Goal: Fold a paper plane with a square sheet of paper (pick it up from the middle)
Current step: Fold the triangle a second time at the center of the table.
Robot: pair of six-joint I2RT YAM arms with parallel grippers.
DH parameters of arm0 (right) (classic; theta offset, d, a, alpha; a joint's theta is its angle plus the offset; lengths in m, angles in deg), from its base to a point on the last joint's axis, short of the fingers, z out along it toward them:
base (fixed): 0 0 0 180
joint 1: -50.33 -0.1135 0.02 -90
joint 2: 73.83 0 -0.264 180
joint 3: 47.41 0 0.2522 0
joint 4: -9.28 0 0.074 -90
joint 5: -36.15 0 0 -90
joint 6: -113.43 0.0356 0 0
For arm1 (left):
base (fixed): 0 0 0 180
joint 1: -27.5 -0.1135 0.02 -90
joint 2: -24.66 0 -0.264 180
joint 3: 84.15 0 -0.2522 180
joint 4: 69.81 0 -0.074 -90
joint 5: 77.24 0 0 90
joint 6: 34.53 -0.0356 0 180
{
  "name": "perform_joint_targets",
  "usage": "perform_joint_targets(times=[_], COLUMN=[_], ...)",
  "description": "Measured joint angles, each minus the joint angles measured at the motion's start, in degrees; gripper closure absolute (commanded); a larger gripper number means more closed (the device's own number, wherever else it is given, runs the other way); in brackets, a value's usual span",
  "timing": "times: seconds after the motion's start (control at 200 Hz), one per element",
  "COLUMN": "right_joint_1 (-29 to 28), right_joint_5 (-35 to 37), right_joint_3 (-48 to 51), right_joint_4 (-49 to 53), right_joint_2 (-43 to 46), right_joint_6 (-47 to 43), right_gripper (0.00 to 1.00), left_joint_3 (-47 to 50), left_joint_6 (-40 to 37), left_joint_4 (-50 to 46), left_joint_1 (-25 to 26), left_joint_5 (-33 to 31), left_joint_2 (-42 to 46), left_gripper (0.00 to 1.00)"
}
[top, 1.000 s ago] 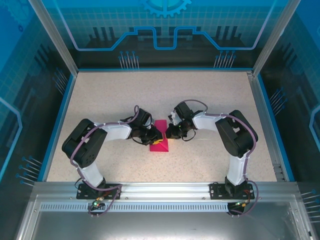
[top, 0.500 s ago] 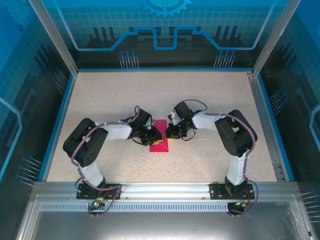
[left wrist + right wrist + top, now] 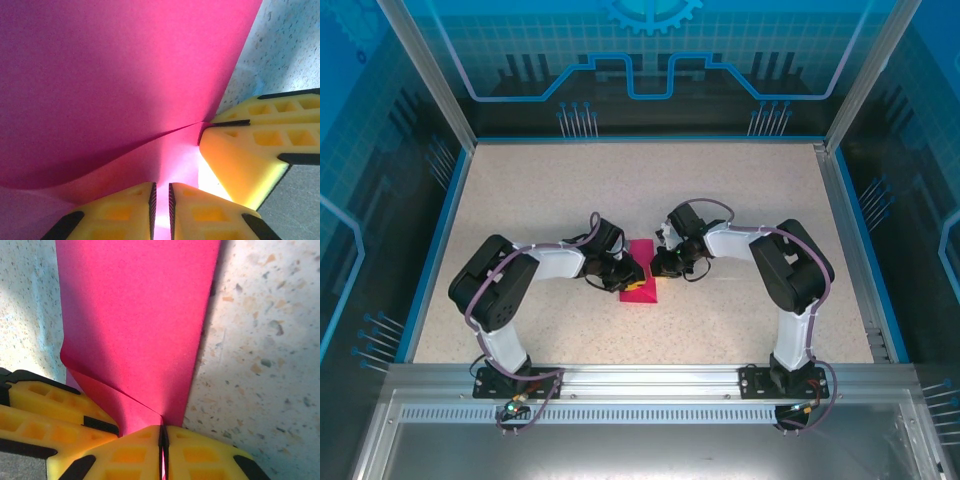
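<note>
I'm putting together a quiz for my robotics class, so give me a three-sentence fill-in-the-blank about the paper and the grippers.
1. The paper is ___ in colour.
2. On the table it lies ___ the left gripper and the right gripper.
3. It is pinched by ___ gripper.
Missing words: pink; between; one.

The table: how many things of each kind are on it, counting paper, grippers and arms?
Pink paper sheet: 1
Grippers: 2 (left gripper, right gripper, only the right one shut on the sheet)
Arms: 2 (left arm, right arm)
Total: 5
</note>
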Motion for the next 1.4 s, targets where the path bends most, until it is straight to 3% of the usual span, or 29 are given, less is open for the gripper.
perform_joint_targets(times=[0.355,0.575,1.401], right_joint_1=[0.00,-0.52,-2.89], right_joint_5=[2.05,2.99,4.59], right_joint_3=[-0.11,-0.13,-3.61], right_joint_4=[1.68,1.97,5.66], right_joint_2=[2.54,5.31,-0.87], right_joint_6=[0.07,0.04,-0.42], right_gripper=[0.83,0.86,0.89], left_joint_3=[-0.07,-0.09,-1.44], left_joint_6=[0.00,0.00,-0.24], left_joint_4=[-0.17,-0.39,-2.23], left_joint_1=[0.00,0.00,0.00], left_joint_5=[0.00,-0.17,-0.87], left_joint_2=[-0.15,-0.17,0.17], left_gripper=[0.83,0.83,0.86])
